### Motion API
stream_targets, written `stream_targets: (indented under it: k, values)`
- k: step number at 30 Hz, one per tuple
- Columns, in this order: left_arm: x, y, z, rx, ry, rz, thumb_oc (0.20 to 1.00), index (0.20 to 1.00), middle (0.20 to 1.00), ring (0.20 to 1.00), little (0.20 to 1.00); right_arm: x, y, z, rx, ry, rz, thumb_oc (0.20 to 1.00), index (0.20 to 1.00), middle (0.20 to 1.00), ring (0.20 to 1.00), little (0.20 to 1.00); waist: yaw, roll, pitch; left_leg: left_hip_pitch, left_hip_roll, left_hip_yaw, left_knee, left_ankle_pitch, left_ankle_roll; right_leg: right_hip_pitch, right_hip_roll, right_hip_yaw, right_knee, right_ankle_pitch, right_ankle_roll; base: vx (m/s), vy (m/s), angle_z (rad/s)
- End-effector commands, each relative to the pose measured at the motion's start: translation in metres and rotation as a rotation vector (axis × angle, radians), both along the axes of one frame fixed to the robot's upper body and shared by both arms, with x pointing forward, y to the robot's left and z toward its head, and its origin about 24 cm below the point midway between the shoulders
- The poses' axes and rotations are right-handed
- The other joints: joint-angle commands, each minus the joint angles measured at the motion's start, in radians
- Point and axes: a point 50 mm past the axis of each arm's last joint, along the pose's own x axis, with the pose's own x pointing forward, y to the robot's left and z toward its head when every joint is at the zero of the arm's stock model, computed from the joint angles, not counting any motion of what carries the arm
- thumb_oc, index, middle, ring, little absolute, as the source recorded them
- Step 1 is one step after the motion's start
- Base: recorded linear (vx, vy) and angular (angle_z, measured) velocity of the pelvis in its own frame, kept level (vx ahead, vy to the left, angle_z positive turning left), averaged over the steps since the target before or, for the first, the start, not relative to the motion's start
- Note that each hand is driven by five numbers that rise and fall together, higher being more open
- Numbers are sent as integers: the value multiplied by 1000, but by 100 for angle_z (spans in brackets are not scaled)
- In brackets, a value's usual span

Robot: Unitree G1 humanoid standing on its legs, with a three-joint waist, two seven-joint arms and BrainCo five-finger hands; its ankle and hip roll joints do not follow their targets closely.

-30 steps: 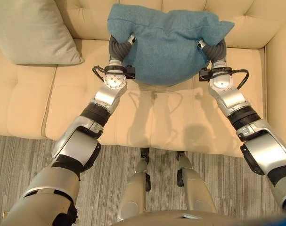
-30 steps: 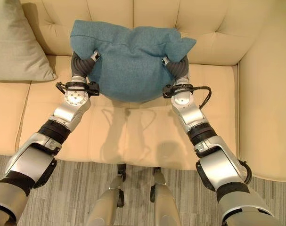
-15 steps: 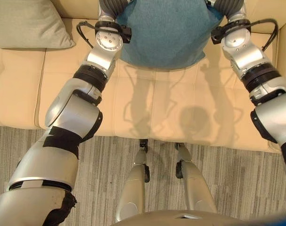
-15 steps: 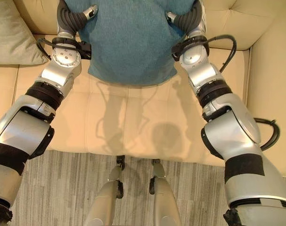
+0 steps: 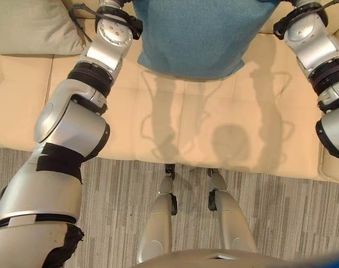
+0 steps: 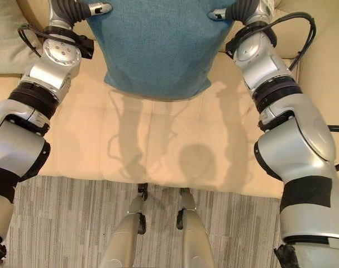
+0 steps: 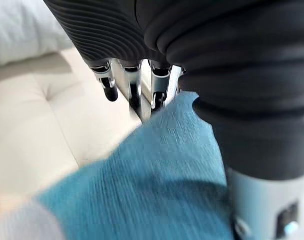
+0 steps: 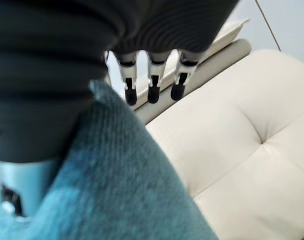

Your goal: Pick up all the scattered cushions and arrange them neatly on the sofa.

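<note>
Two cushions are counted. One blue cushion (image 6: 152, 44) is seen standing on the seat, between the two arms. One pale grey-beige cushion (image 5: 29, 28) is seen on the seat at the robot's left, against the back of the sofa.

One sofa (image 5: 214, 139) is counted, cream in colour and tufted; at least two seat sections are made out, divided by a seam on the robot's left.

Two hands are counted: one left hand (image 7: 136, 85) at one side of the blue cushion and one right hand (image 8: 152, 75) at the other.

One floor (image 6: 74, 223) of grey striped covering is seen in front of the sofa.
</note>
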Motion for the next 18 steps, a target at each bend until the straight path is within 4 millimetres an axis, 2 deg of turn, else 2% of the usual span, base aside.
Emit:
stream_targets:
  k: [1,2,3,4,7,8,9,12,14,16,17,18]
  values:
    - [-19,1,52,52,-184,20,1000,1000,1000,1000,1000,-12,-21,29,-26,-92,-100,1000,1000,1000,1000,1000,22,-24,-83,40,-9,5,-16,-41,-76,72,-36,-11,9,-77,131,0,0,0]
    - [-19,1,52,51,-184,20,1000,1000,1000,1000,1000,-12,-21,29,-26,-92,-100,1000,1000,1000,1000,1000,22,-24,-83,40,-9,5,-16,-41,-76,72,-36,-11,9,-77,131,0,0,0]
    - [-23,17,54,36,-200,39,1000,1000,1000,1000,1000,-16,-37,27,-25,-91,-135,1000,1000,1000,1000,1000,22,-23,-91,45,-9,6,-16,-44,-77,79,-35,-11,8,-80,131,0,0,0]
    - [-24,23,52,34,-195,51,1000,1000,1000,1000,1000,-17,-45,25,-22,-82,-153,1000,1000,1000,1000,1000,22,-23,-94,49,-9,6,-16,-46,-76,83,-34,-11,7,-82,131,0,0,0]
    - [-36,78,47,10,-165,171,1000,1000,1000,1000,1000,-28,-84,16,9,-63,-231,1000,1000,1000,1000,1000,23,-24,-105,77,-7,10,-16,-55,-75,114,-35,-18,4,-87,131,1,-22,-2]
    - [-38,86,44,15,-157,189,1000,1000,1000,1000,1000,-31,-89,14,12,-63,-237,1000,1000,1000,1000,1000,23,-23,-107,83,-7,11,-16,-56,-74,117,-35,-18,4,-88,130,1,-19,-4]
    - [-38,86,44,15,-157,189,1000,1000,1000,1000,1000,-31,-90,14,12,-62,-237,1000,1000,1000,1000,1000,23,-24,-107,83,-7,11,-16,-57,-74,118,-35,-18,4,-88,130,0,-15,-4]
    - [-45,108,34,2,-146,220,1000,1000,1000,1000,1000,-38,-102,10,4,-67,-245,1000,1000,1000,1000,1000,23,-25,-112,97,-5,14,-16,-60,-74,132,-34,-19,4,-93,128,-3,-18,-5]
    - [-53,121,19,-3,-145,195,1000,1000,1000,1000,1000,-43,-113,-3,-14,-50,-231,1000,1000,1000,1000,1000,25,-29,-116,123,-1,18,-16,-68,-73,158,-33,-20,4,-103,125,17,-34,-5]
    - [-54,123,11,2,-136,182,1000,1000,1000,1000,1000,-44,-117,-11,-13,-32,-223,1000,1000,1000,1000,1000,24,-30,-120,131,-2,19,-16,-67,-72,168,-34,-22,4,-104,124,12,-20,0]
    - [-58,129,-13,-8,-106,140,1000,1000,1000,1000,1000,-49,-125,-36,-18,20,-198,1000,1000,1000,1000,1000,24,-34,-125,161,3,21,-16,-73,-73,200,-34,-27,4,-114,122,75,-72,1]
    - [-66,136,-54,-40,-49,99,1000,1000,1000,1000,1000,-56,-135,-81,2,115,-157,1000,1000,1000,1000,1000,23,-40,-126,212,10,25,-16,-83,-72,256,-34,-34,4,-131,120,85,-74,1]
